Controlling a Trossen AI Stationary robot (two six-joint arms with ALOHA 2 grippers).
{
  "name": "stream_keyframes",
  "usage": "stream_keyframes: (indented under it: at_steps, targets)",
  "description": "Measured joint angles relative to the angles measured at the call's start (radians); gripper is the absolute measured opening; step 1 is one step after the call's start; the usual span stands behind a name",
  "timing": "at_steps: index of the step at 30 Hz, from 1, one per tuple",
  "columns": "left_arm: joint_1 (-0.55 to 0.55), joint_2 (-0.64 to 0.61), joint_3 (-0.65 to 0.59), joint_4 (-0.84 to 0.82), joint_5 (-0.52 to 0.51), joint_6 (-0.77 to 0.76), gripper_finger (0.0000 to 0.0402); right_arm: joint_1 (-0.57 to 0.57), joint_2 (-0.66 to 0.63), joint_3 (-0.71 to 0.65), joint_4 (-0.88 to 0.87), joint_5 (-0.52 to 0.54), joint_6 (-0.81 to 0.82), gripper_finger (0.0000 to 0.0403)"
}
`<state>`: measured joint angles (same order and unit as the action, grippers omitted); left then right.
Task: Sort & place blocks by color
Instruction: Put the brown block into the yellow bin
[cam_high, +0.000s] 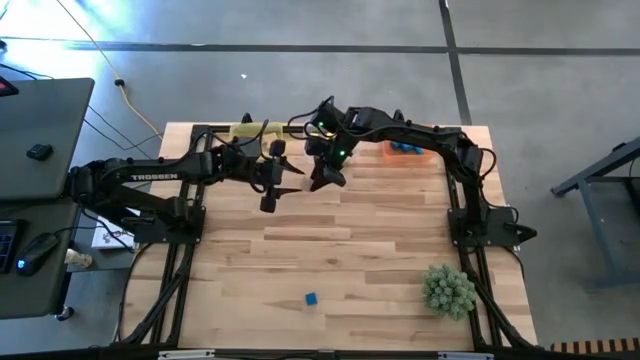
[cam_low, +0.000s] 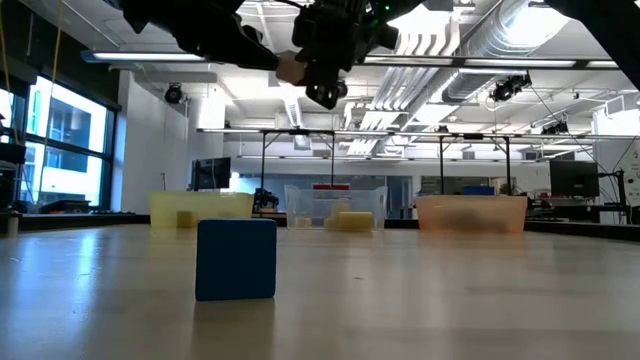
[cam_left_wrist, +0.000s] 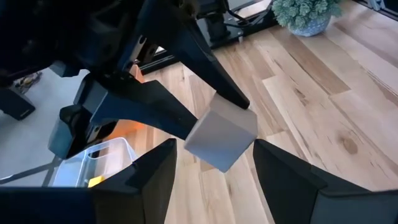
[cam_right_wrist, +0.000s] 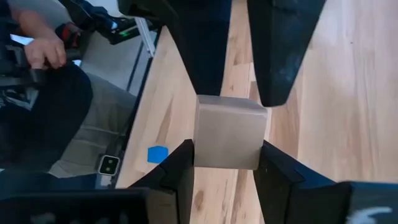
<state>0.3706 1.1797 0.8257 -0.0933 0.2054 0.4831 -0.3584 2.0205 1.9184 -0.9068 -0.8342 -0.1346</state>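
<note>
A plain tan cube (cam_right_wrist: 229, 127) hangs in the air above the table's far middle, with my right gripper (cam_right_wrist: 227, 152) shut on it. My left gripper (cam_left_wrist: 214, 149) faces it from the table's left. It is open, and its fingers stand on either side of the same cube (cam_left_wrist: 221, 134). In the high view the two grippers meet tip to tip, left (cam_high: 282, 188) and right (cam_high: 322, 176). A blue block (cam_high: 311, 299) rests flat on the table near the front edge, and stands large in the low view (cam_low: 236, 259). My right gripper pinches the tan cube by two opposite faces (cam_right_wrist: 203, 148) between its two fingers. The fingers slant down from the table's far right. The cube is lifted well clear of the table.
Along the far edge stand a yellow tub (cam_low: 200, 208), a clear tub (cam_low: 335, 208) and an orange tub (cam_high: 408, 150) that holds blue blocks. A green potted plant (cam_high: 448, 289) sits at the front right. A person's hand (cam_right_wrist: 43, 53) shows beyond the table's edge.
</note>
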Motion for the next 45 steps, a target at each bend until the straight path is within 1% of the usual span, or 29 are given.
stream_keyframes:
  at_steps: [7,10,16,19,27,34,40,45]
  targets:
    - [-0.001,0.000,0.000,0.008,0.000,-0.002,0.0202,0.005,0.000,0.000,0.043,-0.033,0.007,0.0110]
    - [-0.007,0.000,0.000,0.029,0.000,-0.009,0.0202,0.006,0.000,0.000,0.090,-0.058,0.054,0.0110]
    - [-0.020,0.000,0.000,0.038,-0.006,-0.020,0.0200,0.005,0.000,0.000,0.114,-0.059,0.086,0.0110]
    - [-0.021,0.000,0.000,0.037,-0.003,-0.039,0.0189,0.005,0.000,0.000,0.105,-0.060,0.085,0.0110]
    - [-0.021,0.000,0.000,0.036,0.000,-0.015,0.0140,0.005,0.000,0.000,0.099,-0.071,0.093,0.0110]
    - [-0.021,0.000,0.000,0.034,0.002,-0.003,0.0130,0.005,0.000,-0.001,0.099,-0.074,0.097,0.0111]
    - [-0.020,0.000,0.000,0.029,-0.004,-0.002,0.0127,0.005,0.000,-0.001,0.103,-0.054,0.109,0.0139]
    - [-0.013,0.000,0.000,0.006,-0.017,-0.013,0.0125,0.005,-0.001,-0.001,0.108,0.016,0.133,0.0173]
